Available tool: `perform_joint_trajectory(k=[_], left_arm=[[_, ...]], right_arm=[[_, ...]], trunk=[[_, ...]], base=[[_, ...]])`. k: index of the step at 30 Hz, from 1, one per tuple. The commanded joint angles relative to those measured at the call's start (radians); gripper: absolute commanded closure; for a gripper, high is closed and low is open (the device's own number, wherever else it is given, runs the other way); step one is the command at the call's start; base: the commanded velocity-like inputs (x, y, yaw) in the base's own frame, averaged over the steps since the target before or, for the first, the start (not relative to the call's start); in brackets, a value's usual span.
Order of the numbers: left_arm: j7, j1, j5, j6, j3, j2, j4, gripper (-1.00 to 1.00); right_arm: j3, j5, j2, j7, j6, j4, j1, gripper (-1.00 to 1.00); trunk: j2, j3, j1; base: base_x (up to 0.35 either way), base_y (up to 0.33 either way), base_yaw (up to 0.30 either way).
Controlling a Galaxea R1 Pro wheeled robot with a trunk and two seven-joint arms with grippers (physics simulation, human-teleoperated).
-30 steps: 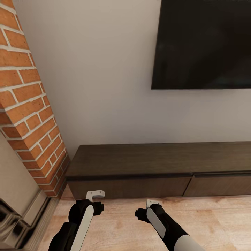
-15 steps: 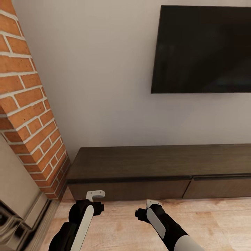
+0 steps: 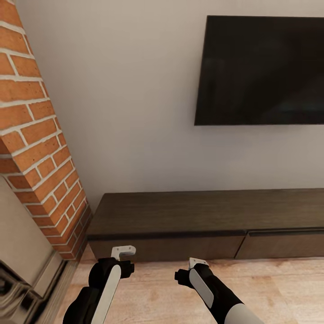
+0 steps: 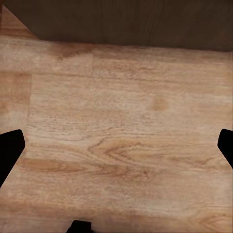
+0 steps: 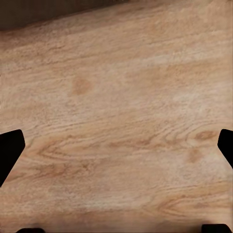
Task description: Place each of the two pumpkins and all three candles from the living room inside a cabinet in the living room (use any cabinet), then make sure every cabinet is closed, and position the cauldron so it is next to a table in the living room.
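The long low dark-brown cabinet (image 3: 180, 216) runs along the wall ahead, and its flat drawer fronts (image 3: 171, 247) are closed. My left gripper (image 3: 122, 252) hangs over the plank floor just short of the cabinet's left drawer. The left wrist view has black fingertips (image 4: 9, 148) at both side edges, wide apart and open, with the cabinet's base (image 4: 136, 22) beyond. My right gripper (image 3: 197, 262) hovers beside it, also open, with fingertips (image 5: 9, 150) spread over bare floor. Pumpkins, candles, cauldron and table are out of view.
A red-brick fireplace (image 3: 36, 148) rises at the left, its stone hearth edge (image 3: 27, 270) near my left arm. A black television (image 3: 261, 72) hangs on the pale wall above the cabinet. Light wood floor (image 3: 270, 288) stretches to the right.
The whole picture has slid downward a little, so the camera has moved. Both arms keep their pose and both grippers stay open.
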Motion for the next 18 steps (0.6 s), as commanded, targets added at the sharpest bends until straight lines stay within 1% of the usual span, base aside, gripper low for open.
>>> perform_joint_trajectory(k=[1,18], left_arm=[[0.010,-0.001,0.010,0.002,-0.001,0.000,-0.001,-1.00],[0.010,-0.001,0.010,0.002,-0.002,-0.001,-0.001,-1.00]], right_arm=[[0.005,-0.011,-0.001,-0.010,0.001,-0.001,-0.001,-1.00],[0.005,-0.009,-0.002,-0.011,0.001,-0.001,-0.001,-1.00]], trunk=[[0.007,0.002,-0.004],[0.126,0.056,-0.069]], base=[[0.000,0.000,0.000],[0.000,0.000,0.000]])
